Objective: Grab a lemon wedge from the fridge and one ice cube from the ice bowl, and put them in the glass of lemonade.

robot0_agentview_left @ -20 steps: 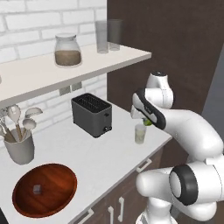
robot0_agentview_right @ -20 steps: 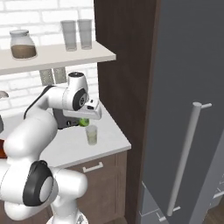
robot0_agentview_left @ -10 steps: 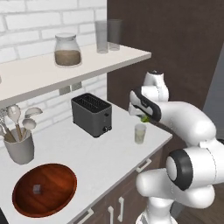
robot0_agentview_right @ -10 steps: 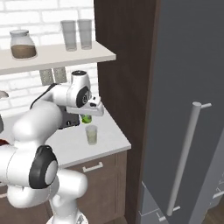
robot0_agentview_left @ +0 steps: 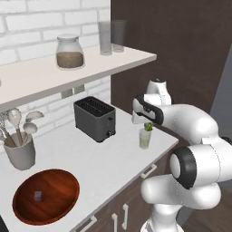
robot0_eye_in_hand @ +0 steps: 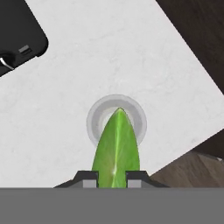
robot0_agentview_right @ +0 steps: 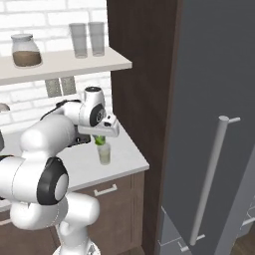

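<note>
ice bowl [robot0_agentview_left: 45,201] sits far left on the counter [robot0_agentview_left: 104,158], ice cube [robot0_agentview_left: 38,195] inside it, untouched. toaster [robot0_agentview_left: 95,118] mid-counter, then glass of lemonade [robot0_agentview_left: 145,137] near the counter's right front corner. claw [robot0_eye_in_hand: 112,178] is narrowed onto the lemon wedge [robot0_eye_in_hand: 116,148], tips pinching its base, point aimed down; wedge hangs right over the glass mouth in hand view, tip looks centred on the ring.

risks: glass mouth is small vs the wedge, so if the claw drifts sideways before letting go, wedge prob hits the rim and bounces onto the counter or off the edge. going too low could knock the glass, it's light and close to the corner, so it could tip or slide off. can't tell the exact gap between wedge tip and rim.

room: lots of free counter left of the glass toward the toaster. front and right edges are close to the glass, little margin there. dark cabinet wall just behind/right of the arm, shelf [robot0_agentview_left: 68,72] overhead limits lift. fridge [robot0_agentview_right: 214,124] far right, handle [robot0_agentview_right: 209,179] well apart from the arm. path back left to the bowl passes in front of the toaster, looks open.
</note>
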Available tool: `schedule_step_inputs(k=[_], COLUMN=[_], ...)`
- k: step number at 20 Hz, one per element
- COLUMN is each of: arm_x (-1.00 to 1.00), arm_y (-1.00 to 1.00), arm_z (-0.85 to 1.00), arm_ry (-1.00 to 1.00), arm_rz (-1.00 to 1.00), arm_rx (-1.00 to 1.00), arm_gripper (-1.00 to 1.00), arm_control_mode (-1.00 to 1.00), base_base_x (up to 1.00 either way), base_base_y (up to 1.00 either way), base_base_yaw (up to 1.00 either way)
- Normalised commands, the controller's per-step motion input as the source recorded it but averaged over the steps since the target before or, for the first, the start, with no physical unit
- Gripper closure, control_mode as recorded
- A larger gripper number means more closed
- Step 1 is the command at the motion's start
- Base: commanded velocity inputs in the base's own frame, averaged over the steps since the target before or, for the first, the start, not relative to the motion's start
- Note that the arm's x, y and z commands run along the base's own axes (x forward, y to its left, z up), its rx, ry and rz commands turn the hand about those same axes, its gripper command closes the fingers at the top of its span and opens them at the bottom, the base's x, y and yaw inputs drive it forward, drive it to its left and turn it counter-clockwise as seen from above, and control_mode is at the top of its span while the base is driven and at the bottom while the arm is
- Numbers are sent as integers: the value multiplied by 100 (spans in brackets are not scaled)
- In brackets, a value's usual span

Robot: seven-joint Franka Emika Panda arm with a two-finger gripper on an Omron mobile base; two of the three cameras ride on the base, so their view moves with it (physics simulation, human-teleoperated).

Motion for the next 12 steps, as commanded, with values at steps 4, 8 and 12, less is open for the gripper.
schedule_step_inputs(k=[4, 8, 12], arm_x=[26, 39, 13], arm_y=[0, 0, 0], arm_z=[0, 0, -5], arm_ry=[0, 0, 0], arm_rz=[0, 0, 0], arm_rx=[0, 0, 0], arm_gripper=[100, 100, 100], arm_control_mode=[-100, -100, -100], base_base_x=[0, 0, 0], base_base_y=[0, 0, 0], base_base_yaw=[0, 0, 0])
